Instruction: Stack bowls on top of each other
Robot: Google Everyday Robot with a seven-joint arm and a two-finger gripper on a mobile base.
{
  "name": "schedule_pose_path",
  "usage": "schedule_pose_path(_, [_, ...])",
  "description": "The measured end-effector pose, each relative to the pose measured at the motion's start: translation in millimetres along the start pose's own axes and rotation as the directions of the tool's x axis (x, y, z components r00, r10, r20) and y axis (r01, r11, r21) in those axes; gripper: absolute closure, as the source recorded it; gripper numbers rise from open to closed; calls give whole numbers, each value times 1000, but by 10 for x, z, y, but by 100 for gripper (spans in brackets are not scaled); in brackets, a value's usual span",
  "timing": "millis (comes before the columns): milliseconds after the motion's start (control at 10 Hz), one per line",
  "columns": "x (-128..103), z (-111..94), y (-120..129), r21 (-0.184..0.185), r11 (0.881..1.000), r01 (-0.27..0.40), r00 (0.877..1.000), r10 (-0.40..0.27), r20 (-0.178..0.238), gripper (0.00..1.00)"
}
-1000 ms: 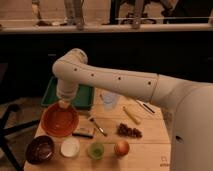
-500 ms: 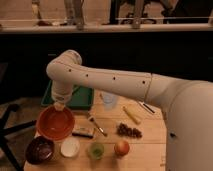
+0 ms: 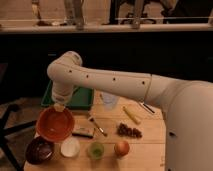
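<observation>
The gripper [image 3: 60,106] was down at the far rim of the orange-red bowl [image 3: 55,124], hanging straight from the elbow of the white arm [image 3: 105,82]; whether it was clamped on that rim could not be told from this angle, since the wrist hid most of it. The bowl looked tipped, its open face turned toward the camera rather than lying flat, which suggested it was being carried; that was a judgement, not something plainly seen.

Just below and to the left sat the dark maroon bowl [image 3: 39,149], upright at the front corner of the wooden table [image 3: 150,145], very close to the orange-red one and perhaps overlapped by it in this view. Beside the maroon bowl came a white cup [image 3: 70,147], then a green cup [image 3: 95,150], then an apple [image 3: 121,148], all in a row along the front edge. Farther back lay a bunch of dark grapes [image 3: 129,131], a yellow banana-like piece [image 3: 132,115], a clear cup [image 3: 110,100], a small dark flat item [image 3: 83,132] and a green tray [image 3: 82,98] behind the arm.

The step in hand seemed to be bringing one bowl to the other; the next move called for levelling the orange-red bowl, centring it over the maroon one and lowering gently; being the wider of the two, it would likely cap the other, not nest inside it.
</observation>
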Motion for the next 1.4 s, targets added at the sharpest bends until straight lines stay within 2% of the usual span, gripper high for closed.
schedule_pose_path(400, [-353, 112, 292, -29, 997, 69, 998, -69, -5, 87])
schedule_pose_path(700, [-674, 187, 515, -49, 989, 137, 990, -138, -12, 87])
schedule_pose_path(900, [-849, 414, 640, -84, 984, 160, 985, -164, -43, 87])
schedule_pose_path(1400, [-917, 736, 723, -143, 975, 170, 975, -187, -116, 87])
